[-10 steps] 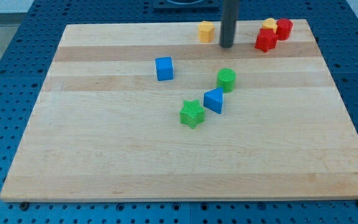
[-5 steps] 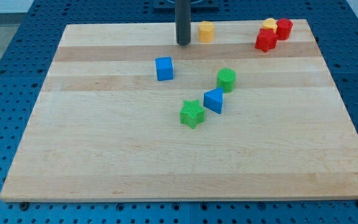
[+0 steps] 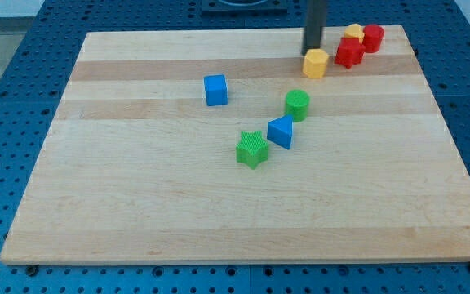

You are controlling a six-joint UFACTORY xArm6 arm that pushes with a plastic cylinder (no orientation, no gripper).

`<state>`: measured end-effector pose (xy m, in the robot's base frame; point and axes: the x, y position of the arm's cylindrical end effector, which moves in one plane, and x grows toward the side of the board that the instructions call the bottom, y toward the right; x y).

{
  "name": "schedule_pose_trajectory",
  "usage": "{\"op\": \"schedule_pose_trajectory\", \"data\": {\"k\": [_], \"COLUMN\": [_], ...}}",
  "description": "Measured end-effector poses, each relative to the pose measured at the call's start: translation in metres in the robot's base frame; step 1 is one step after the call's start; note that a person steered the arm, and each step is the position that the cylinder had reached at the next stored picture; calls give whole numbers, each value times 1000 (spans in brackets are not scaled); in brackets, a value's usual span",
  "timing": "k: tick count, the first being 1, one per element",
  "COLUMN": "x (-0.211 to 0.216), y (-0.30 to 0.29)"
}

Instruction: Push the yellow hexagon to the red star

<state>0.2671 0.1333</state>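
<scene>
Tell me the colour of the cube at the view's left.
Blue: the cube shows plainly in the camera view.

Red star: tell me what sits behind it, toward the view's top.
Behind the red star sit a yellow block, partly covered so its shape is unclear, and a red cylinder toward the right.

My tip (image 3: pixel 312 52) ends a straight, smooth, dark grey rod.

My tip (image 3: pixel 312 50) touches the yellow hexagon (image 3: pixel 316 63) beside the red star (image 3: pixel 348 54).
</scene>
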Motion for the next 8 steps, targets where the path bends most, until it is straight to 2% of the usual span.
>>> {"op": "schedule_pose_trajectory", "data": {"k": [2,3,4,5,7,8], "x": [-2,-17,-14,44,46,83], "y": [-6,-47,-80,-80,-42,-38]}}
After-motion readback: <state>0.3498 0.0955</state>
